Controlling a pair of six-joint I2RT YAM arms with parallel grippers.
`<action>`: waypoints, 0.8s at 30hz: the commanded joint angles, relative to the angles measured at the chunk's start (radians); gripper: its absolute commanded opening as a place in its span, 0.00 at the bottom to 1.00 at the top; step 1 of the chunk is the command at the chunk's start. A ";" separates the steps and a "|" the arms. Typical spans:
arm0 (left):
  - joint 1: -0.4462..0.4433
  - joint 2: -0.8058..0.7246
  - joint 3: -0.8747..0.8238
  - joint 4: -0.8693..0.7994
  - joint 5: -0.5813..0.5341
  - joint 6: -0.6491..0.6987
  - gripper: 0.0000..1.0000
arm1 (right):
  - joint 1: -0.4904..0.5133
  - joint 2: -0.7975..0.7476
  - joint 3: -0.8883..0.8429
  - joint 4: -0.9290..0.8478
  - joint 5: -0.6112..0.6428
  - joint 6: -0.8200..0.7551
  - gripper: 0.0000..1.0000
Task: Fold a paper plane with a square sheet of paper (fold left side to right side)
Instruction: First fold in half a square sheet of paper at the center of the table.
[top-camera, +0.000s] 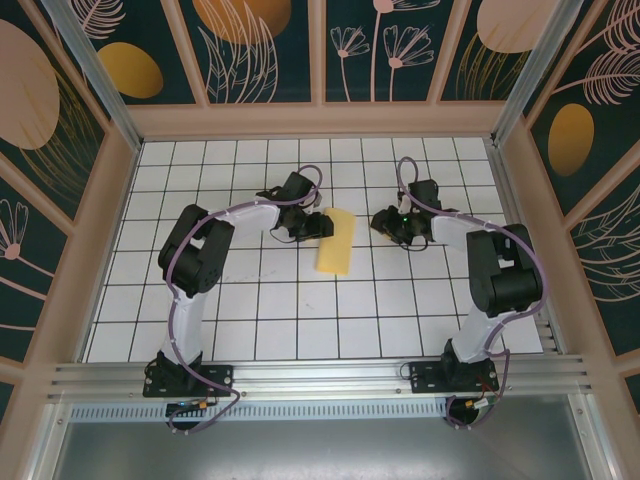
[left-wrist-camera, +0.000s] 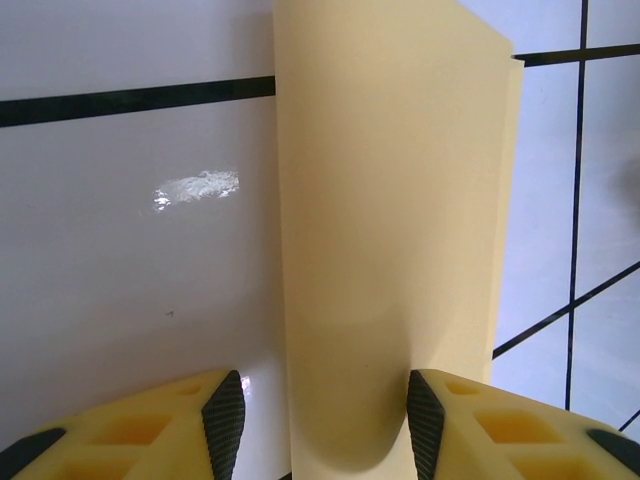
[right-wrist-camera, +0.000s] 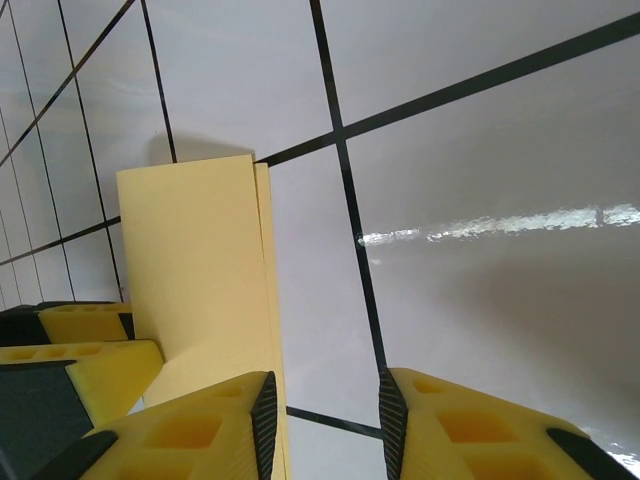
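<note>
My left gripper (left-wrist-camera: 325, 420) apart astride fold | right gripper (right-wrist-camera: 322, 425) apart | square sheet of paper (top-camera: 336, 241) likely light, floppy: pinch folded edge

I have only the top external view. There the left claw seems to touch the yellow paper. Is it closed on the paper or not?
Observer: No. In the left wrist view the left claw is open; the folded edge of the yellow paper lies between its fingers.
Operator: And the right claw, does it hold something?
Observer: The right claw is open too, with bare table between its fingers; the paper lies off to one side.
Operator: Do the two layers match?
Observer: Not quite. A thin strip of the lower layer shows beyond the upper layer's long edge.
</note>
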 joint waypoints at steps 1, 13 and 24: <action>-0.015 0.058 0.013 -0.025 -0.023 0.027 0.51 | -0.007 -0.034 -0.021 -0.016 -0.002 -0.018 0.36; -0.029 0.081 0.039 -0.061 -0.049 0.054 0.51 | -0.006 -0.041 -0.026 -0.013 -0.009 -0.016 0.36; -0.034 0.095 0.057 -0.073 -0.057 0.056 0.52 | 0.000 -0.046 -0.042 0.013 -0.034 0.002 0.36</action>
